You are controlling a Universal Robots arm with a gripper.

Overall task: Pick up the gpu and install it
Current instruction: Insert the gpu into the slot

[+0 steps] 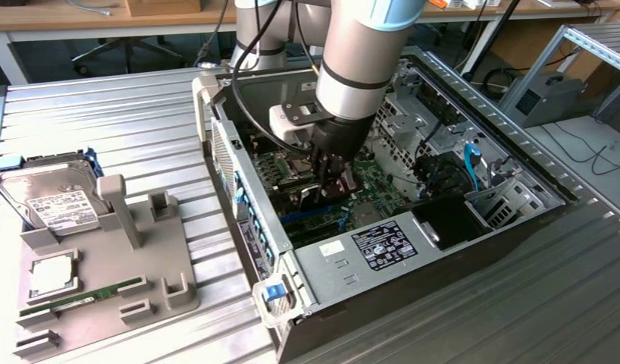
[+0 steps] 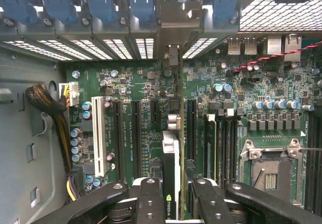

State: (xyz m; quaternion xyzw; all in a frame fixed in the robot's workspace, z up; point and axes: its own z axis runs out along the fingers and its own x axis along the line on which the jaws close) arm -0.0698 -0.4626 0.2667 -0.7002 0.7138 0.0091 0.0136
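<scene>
A: Where's the arm?
B: Reaching down into the open computer case (image 1: 391, 250), its gripper (image 1: 328, 184) low over the green motherboard (image 1: 376, 189).
A: And outside the case?
B: At the exterior view's left, a grey holder tray (image 1: 138, 262) on the metal table (image 1: 108, 114) carries a hard drive (image 1: 49, 199), a CPU (image 1: 51, 276) and a RAM stick (image 1: 82, 296).

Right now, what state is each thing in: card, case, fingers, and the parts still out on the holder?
gpu: held edge-on over the motherboard slots, inside the case.
gripper: fingers closed on the gpu.
computer case: lying on its side, side panel off.
CPU socket: empty.
hard drive: leaning in the grey holder.
RAM stick: lying in the grey holder.
</scene>
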